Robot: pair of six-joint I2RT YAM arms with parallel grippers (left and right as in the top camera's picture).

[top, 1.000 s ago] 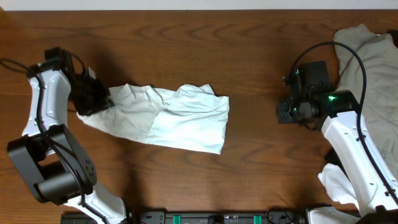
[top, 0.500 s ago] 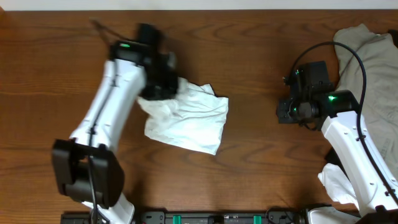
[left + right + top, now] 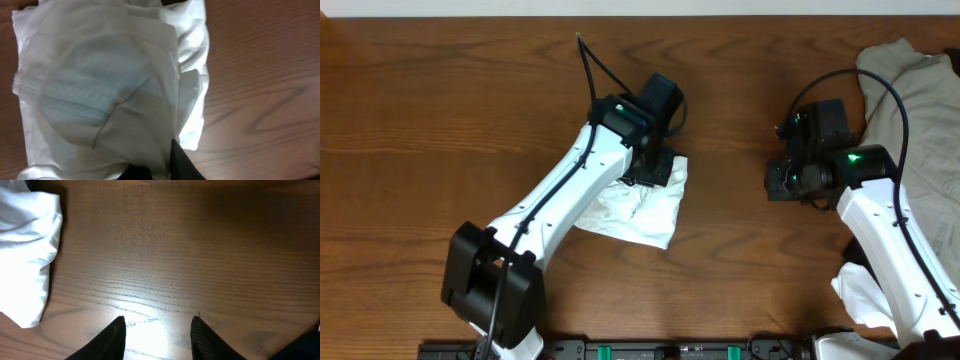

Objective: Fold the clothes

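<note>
From overhead you see the white T-shirt bunched into a rumpled, roughly square bundle on the wooden table; the left gripper is held well above the shirt's far right corner, its arm crossing the shirt's left side; the right gripper hangs well to the right of the shirt, apart from it, pointing towards it; a beige-grey garment lies further right of the shirt, beyond that arm.

In the left wrist view the shirt fills most of the frame, folded over itself in creased layers, with bare wood along its right side; the dark fingers show only at the bottom edge, right against the cloth, and you cannot tell whether they pinch it or merely touch it.

In the right wrist view the two fingers stand clearly apart with bare wood between them, holding nothing; the shirt's edge shows at the far left, well clear of them.
</note>
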